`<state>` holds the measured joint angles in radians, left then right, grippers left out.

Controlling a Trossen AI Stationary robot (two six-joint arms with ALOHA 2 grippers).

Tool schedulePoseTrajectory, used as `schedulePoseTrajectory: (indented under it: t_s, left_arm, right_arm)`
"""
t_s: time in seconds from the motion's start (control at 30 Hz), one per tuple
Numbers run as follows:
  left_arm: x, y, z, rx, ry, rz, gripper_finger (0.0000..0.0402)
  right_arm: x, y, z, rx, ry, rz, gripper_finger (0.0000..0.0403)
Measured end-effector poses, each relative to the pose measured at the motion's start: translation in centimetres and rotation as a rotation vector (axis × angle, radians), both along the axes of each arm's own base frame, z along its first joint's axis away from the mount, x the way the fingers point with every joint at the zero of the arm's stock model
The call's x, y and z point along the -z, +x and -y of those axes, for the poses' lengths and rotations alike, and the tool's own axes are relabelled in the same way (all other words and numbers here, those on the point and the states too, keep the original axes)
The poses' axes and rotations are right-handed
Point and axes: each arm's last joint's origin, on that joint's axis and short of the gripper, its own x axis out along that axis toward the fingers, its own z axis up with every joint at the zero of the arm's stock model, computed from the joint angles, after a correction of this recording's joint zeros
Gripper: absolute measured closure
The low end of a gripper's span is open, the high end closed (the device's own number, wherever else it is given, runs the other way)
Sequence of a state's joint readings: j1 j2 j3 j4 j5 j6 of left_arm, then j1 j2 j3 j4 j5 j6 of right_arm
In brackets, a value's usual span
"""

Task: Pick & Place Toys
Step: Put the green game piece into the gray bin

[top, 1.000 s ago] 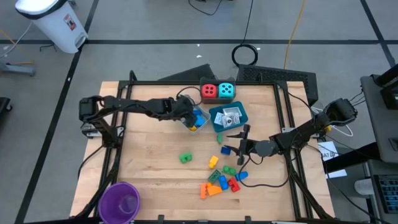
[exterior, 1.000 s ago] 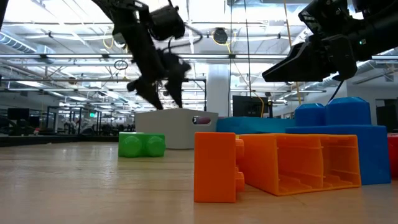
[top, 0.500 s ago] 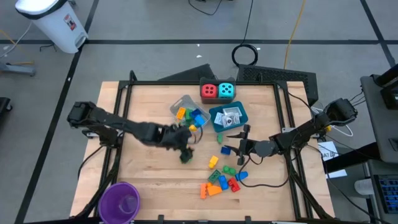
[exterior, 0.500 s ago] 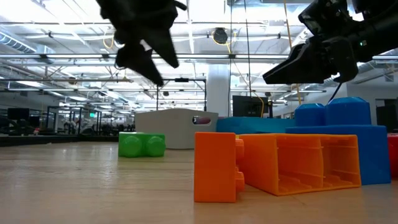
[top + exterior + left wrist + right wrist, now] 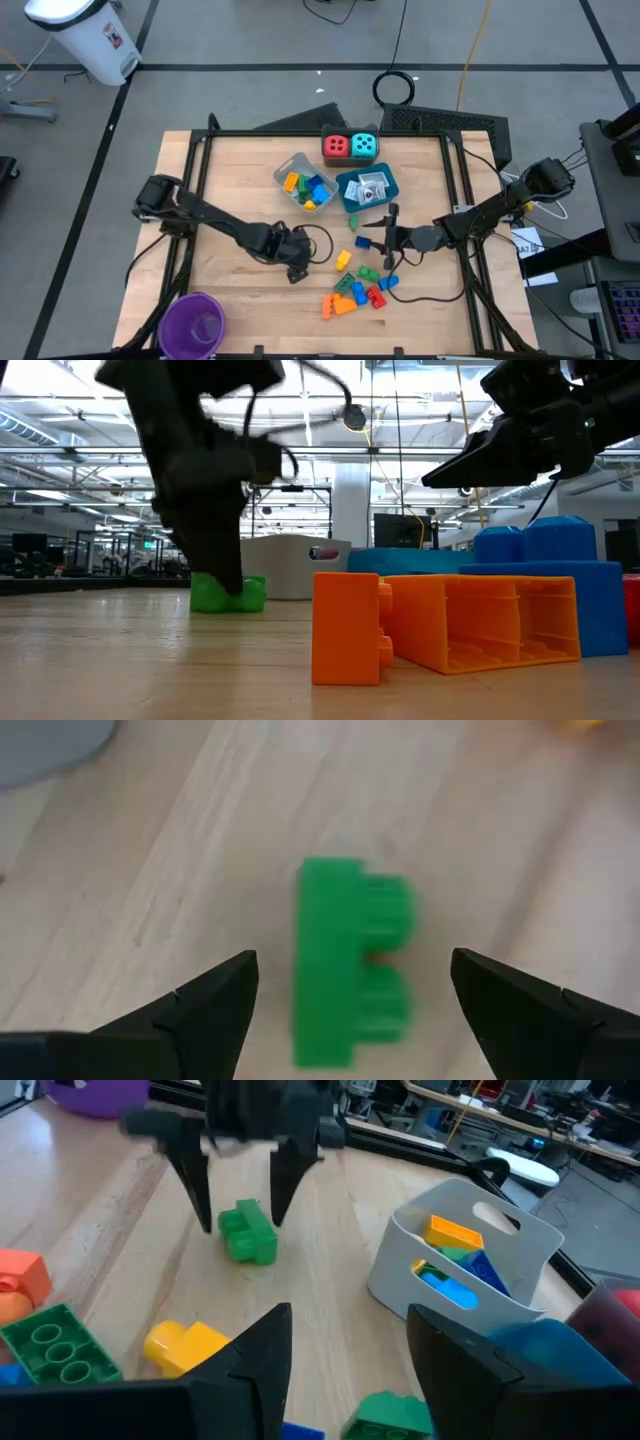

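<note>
A green two-stud brick (image 5: 350, 965) lies on its side on the wooden table (image 5: 230, 290), studs pointing sideways. My left gripper (image 5: 240, 1205) hangs open just above it, pointing steeply down. One finger stands on either side of the brick (image 5: 247, 1232) without touching it. In the low view the gripper (image 5: 200, 510) partly covers the brick (image 5: 245, 595). My right gripper (image 5: 385, 232) hovers open at mid-right above the table with nothing between its fingers. Below it lies a pile of coloured bricks (image 5: 355, 290).
A grey tray (image 5: 305, 185) with bricks and a teal tray (image 5: 367, 188) with white packets stand at the far middle. Behind them are a red die (image 5: 337, 146) and a cyan die (image 5: 365, 146). A yellow brick (image 5: 343, 261) lies right of the left gripper. A purple cup (image 5: 192, 322) stands near left.
My left gripper has swung from over the grey tray toward the table's near edge and come down over the green brick, rolling as it went. Its fingers remain open. The brick has not moved.
</note>
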<state>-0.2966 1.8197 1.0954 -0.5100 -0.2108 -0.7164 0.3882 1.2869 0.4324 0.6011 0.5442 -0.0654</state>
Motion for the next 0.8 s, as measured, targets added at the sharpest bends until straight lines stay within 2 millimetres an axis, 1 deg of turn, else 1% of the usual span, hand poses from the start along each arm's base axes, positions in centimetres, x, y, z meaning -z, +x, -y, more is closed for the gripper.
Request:
schedulePoseTrajectory:
  t_s: [0.1, 0.2, 0.27, 0.33, 0.4, 0.5, 0.53, 0.63, 0.8]
  left_arm:
    - [1.5, 0.4, -0.6, -0.023, 0.009, -0.046, 0.0064]
    - [2.2, 0.7, -1.0, -0.029, -0.014, -0.063, 0.0064]
    - [2.5, 0.8, -1.3, -0.026, -0.033, -0.077, 0.0072]
    - [2.5, 0.8, -1.3, -0.028, -0.033, -0.079, 0.0095]
    - [2.4, 0.8, -1.3, -0.023, -0.035, -0.079, 0.0134]
    - [1.6, 0.7, -1.4, -0.006, -0.041, -0.057, 0.0212]
    - [1.4, 0.7, -1.5, -0.007, -0.045, -0.051, 0.0232]
    - [0.0, 0.6, -1.9, 0.005, -0.060, -0.021, 0.0230]
    - [-5.2, 0.3, -2.7, 0.032, 0.016, 0.156, 0.0230]
  right_arm:
    - [0.0, 0.0, 0.0, 0.000, -0.002, 0.000, 0.0234]
    - [0.1, 0.0, 0.1, 0.001, -0.005, -0.007, 0.0234]
    - [0.1, 0.0, 0.1, 0.002, -0.005, -0.006, 0.0234]
    - [0.1, 0.0, 0.1, 0.002, -0.005, -0.008, 0.0234]
    - [0.1, 0.0, 0.1, 0.002, -0.005, -0.007, 0.0234]
    - [0.1, 0.0, 0.1, 0.003, -0.003, -0.007, 0.0234]
    - [0.1, 0.0, 0.1, 0.003, -0.002, -0.007, 0.0234]
    - [0.1, 0.0, 0.1, 0.003, -0.002, -0.007, 0.0234]
    - [0.1, 0.0, 0.1, 0.003, -0.003, -0.007, 0.0234]
